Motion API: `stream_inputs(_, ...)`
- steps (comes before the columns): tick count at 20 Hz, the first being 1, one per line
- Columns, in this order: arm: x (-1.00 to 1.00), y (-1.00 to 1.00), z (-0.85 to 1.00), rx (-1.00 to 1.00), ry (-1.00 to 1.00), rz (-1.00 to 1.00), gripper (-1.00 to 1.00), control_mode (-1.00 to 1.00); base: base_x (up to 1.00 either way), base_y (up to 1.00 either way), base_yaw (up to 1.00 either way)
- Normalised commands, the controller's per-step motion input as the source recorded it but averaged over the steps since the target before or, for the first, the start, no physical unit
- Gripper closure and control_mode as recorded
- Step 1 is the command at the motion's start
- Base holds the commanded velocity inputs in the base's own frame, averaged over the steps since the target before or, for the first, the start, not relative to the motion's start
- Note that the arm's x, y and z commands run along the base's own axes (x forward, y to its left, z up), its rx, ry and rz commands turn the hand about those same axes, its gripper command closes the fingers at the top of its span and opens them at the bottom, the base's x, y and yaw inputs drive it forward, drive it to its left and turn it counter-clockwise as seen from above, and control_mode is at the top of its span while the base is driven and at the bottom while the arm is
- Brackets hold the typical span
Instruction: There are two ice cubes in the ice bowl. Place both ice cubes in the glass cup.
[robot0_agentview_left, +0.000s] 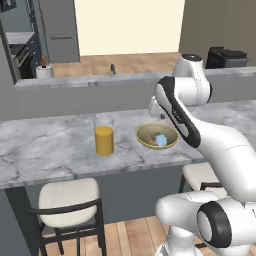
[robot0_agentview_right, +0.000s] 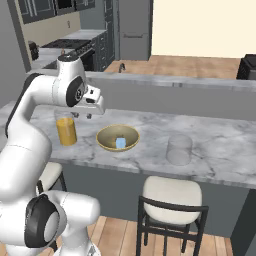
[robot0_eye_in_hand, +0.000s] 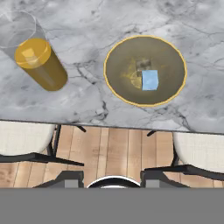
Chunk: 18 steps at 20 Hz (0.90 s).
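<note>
Olive-gold, the bowl (robot0_eye_in_hand: 145, 71) sits in the upper right of the hand view on the marble counter (robot0_eye_in_hand: 87, 100), and you can see both cubes inside it. One pale-blue cube (robot0_eye_in_hand: 150, 80) lies near the middle of the bowl, and a greyer, more see-through cube (robot0_eye_in_hand: 143, 65) is just above it in that frame, seemingly touching it. In the right base view the cup (robot0_agentview_right: 179, 149) stands right of centre, apart from the bowl, upright with its mouth upward, so its long axis is vertical. It looks empty as far as I can tell.

So nothing of the task is done yet, in my judgement: both cubes must still be taken out and dropped in the cup.

The blue cube has its edges about parallel to the frame edges in the hand view; a cube has no real long axis.

The gripper (robot0_agentview_right: 82, 115) hangs above the counter between the orange glass (robot0_agentview_right: 66, 131) and the bowl, holding nothing. How wide it is open, you cannot tell from these pictures.
</note>
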Motion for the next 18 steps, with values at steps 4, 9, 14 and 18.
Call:
stream_inputs(4,0.00,0.00,-0.03,0.00,-0.03,0.00,-1.00,-1.00,0.00,0.00,0.00)
stream_inputs(9,0.03,-0.01,-0.01,0.00,0.01,-0.01,-1.00,-1.00,0.00,0.00,0.00)
stream_inputs(14,0.37,-0.39,-0.19,0.00,0.02,-0.07,-1.00,-1.00,0.00,0.00,0.00)
stream_inputs(18,0.52,-0.46,-0.23,0.00,0.07,-0.01,-1.00,-1.00,0.00,0.00,0.00)
